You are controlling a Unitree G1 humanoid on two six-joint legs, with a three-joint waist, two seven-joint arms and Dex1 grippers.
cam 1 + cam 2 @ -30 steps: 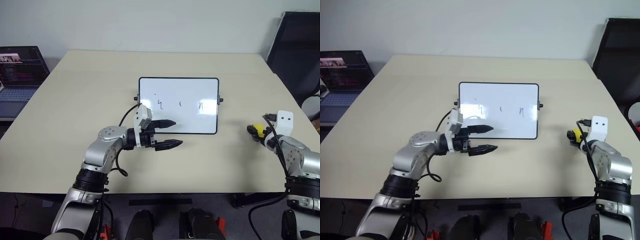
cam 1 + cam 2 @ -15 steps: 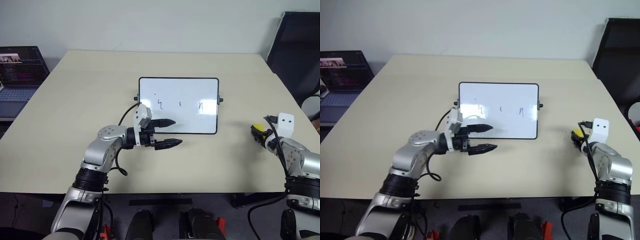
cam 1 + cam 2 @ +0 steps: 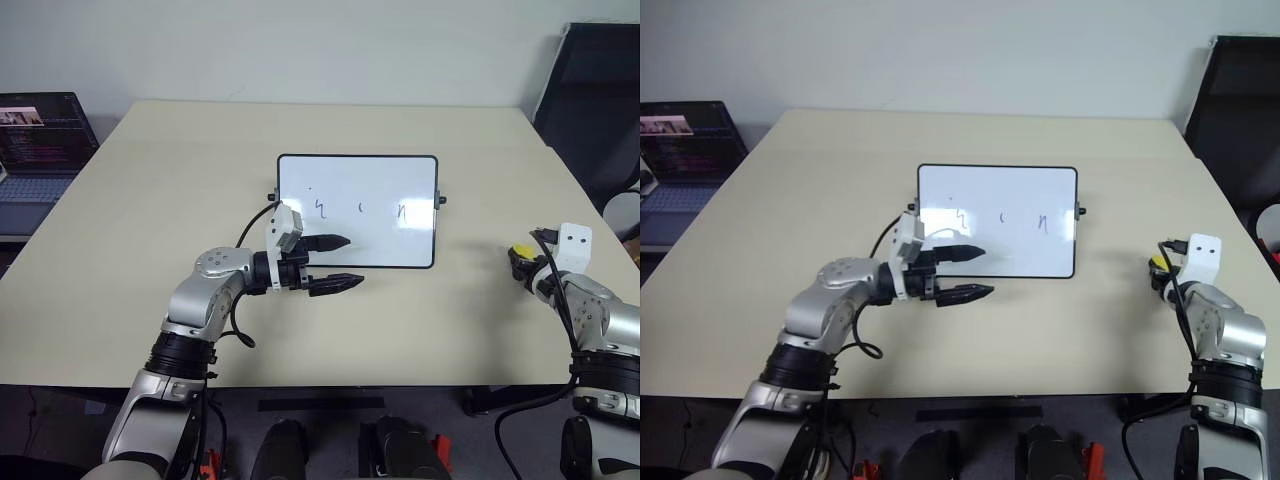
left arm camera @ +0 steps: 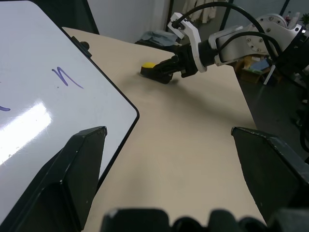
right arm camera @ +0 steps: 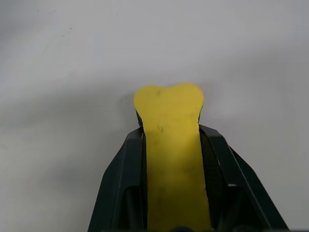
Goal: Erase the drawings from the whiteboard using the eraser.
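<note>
The whiteboard [image 3: 360, 240] stands tilted in the middle of the table, with three small dark drawings [image 3: 321, 208] in a row across it. My left gripper [image 3: 350, 261] hovers open at the board's near left edge, pointing right, with nothing between its fingers. The yellow eraser [image 3: 519, 251] sits at the table's right side, clear of the board. My right gripper [image 5: 171, 131] is shut on the eraser [image 5: 171, 111], a black finger pressed on each long side. The left wrist view shows the board's corner [image 4: 38, 96] and the eraser [image 4: 148, 65] gripped beyond it.
The beige table [image 3: 200, 160] has open surface on every side of the board. An open laptop [image 3: 40, 140] stands off the table's left edge. A black chair [image 3: 595, 90] is behind the right corner. The right gripper is near the table's right edge.
My right gripper has shut on the eraser, which was lying between its open fingers a second ago. The left arm has held still.
</note>
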